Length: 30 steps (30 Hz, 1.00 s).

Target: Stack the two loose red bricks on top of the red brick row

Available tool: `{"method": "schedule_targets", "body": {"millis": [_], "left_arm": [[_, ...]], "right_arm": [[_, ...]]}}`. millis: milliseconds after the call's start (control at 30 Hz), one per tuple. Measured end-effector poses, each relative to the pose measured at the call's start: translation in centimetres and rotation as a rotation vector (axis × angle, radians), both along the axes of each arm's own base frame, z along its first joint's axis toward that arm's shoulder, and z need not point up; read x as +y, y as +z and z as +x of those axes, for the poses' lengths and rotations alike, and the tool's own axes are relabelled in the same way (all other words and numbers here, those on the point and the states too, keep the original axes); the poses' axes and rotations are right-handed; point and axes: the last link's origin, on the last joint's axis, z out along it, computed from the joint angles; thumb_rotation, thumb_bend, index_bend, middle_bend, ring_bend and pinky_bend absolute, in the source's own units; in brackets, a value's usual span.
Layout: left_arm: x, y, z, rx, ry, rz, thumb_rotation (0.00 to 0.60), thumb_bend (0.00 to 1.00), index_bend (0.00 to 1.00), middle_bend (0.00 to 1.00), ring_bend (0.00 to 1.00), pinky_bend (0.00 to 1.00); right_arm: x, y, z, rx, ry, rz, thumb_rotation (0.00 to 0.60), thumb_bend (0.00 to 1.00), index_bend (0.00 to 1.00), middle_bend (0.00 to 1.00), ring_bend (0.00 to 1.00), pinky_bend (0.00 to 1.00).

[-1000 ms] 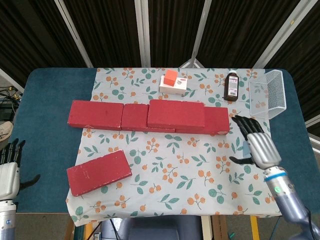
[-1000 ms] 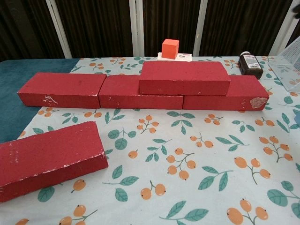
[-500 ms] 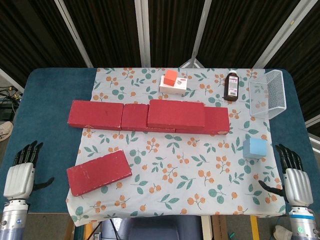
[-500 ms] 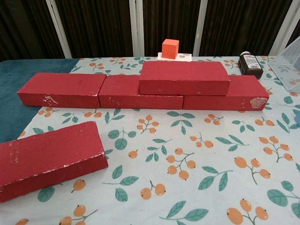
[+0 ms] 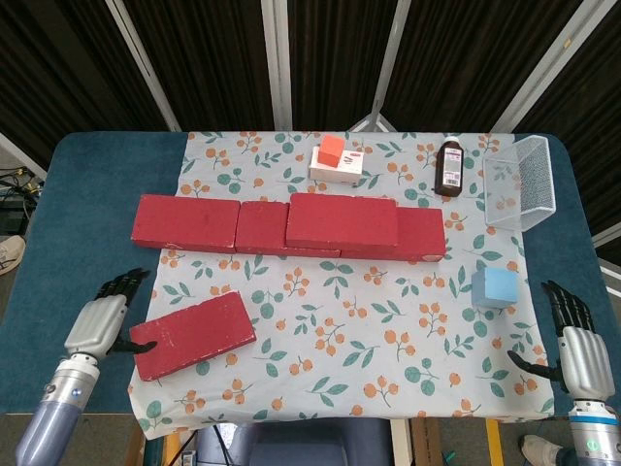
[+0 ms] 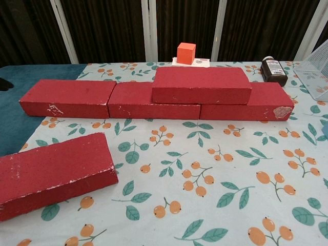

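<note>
Left hand: I see my left hand (image 5: 97, 323) near the table's front left corner, fingers spread and holding nothing, its thumb at or just beside the left end of the loose brick; I cannot tell whether it touches.
Loose brick: the loose brick (image 5: 192, 334) lies flat and angled on the flowered cloth (image 5: 340, 320), near the cloth's front left corner.
Brick row: the brick row (image 5: 186, 222) runs across the middle of the table, end to end.
Stacked brick: one brick (image 5: 342, 219) sits on top of the row, right of the row's centre.
Far edge: a white box (image 5: 340, 167) with an orange cube (image 5: 332, 149) on it, then a brown bottle (image 5: 451, 168) lying on its side, then a clear basket (image 5: 524, 184) at the far right corner.
Blue block: a blue block (image 5: 495, 287) rests near the cloth's right edge.
Right hand: my right hand (image 5: 577, 345) hovers at the table's front right corner, fingers apart, empty.
</note>
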Motion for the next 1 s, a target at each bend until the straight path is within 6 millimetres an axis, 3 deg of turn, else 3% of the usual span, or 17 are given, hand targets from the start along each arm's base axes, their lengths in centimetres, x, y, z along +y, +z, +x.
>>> {"method": "schedule_targets", "body": {"millis": [367, 667, 1000], "left_arm": [[1.0, -3.5, 3.7, 0.029, -0.010, -0.178, 0.600, 0.00, 0.00, 0.00, 0.00, 0.04], [0.7, -6.5, 3.8, 0.066, -0.009, -0.227, 0.600, 0.00, 0.00, 0.00, 0.00, 0.04], [0.4, -8.1, 3.5, 0.102, -0.013, -0.240, 0.600, 0.00, 0.00, 0.00, 0.00, 0.04]], "right_arm": [[-0.2, -0.1, 0.0, -0.011, -0.011, -0.004, 0.600, 0.12, 0.00, 0.05, 0.00, 0.00], [-0.2, 0.0, -0.2, -0.017, -0.022, -0.015, 0.600, 0.12, 0.00, 0.05, 0.00, 0.00], [-0.3, 0.1, -0.4, -0.041, -0.029, -0.019, 0.600, 0.12, 0.00, 0.05, 0.00, 0.00]]}}
